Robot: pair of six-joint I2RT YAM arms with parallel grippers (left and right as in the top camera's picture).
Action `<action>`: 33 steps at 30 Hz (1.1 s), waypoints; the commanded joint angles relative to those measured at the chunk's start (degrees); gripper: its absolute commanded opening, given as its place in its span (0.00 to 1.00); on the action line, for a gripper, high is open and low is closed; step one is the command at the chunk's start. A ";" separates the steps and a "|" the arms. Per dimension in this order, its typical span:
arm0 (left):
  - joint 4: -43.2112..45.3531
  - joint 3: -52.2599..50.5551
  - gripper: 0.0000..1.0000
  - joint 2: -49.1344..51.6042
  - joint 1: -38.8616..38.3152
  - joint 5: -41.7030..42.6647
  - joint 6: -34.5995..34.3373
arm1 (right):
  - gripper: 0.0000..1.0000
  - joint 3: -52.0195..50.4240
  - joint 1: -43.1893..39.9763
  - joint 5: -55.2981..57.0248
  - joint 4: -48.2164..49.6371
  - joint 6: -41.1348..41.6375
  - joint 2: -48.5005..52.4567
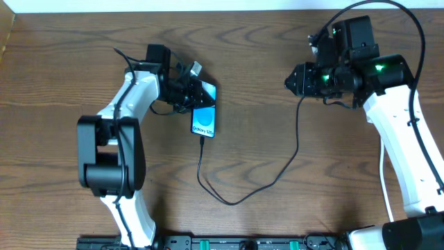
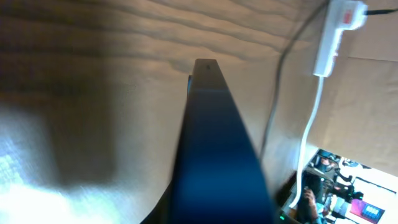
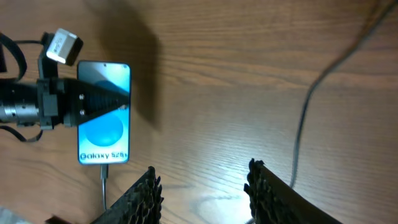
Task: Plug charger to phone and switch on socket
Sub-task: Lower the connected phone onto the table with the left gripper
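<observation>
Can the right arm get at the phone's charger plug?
Probably yes: left gripper holds the phone by its upper part; the charger plug is exposed and the open right gripper faces it unobstructed.

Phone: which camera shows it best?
Right wrist: the phone faces the camera, most of its screen and the Galaxy S25 text legible. Overhead shows it small, its top under the left hand. Left wrist sees only a blurred dark-blue edge.

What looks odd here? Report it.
Nothing broken or spilled. The phone sits slightly askew, the left claw across its upper half; the charger trails loosely from its lower end.
</observation>
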 commanded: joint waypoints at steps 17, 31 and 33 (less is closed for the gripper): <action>2.49 0.24 0.08 7.58 -0.22 -5.55 -3.41 | 0.45 -0.50 0.02 2.97 -1.31 -1.03 0.17; 2.05 -0.26 0.25 7.58 -3.63 -13.29 -3.41 | 0.45 -0.50 0.02 2.99 -1.53 -1.05 0.17; 2.01 -0.26 0.29 7.58 -3.54 -14.23 -3.41 | 0.45 -0.50 0.02 2.99 -1.55 -1.05 0.17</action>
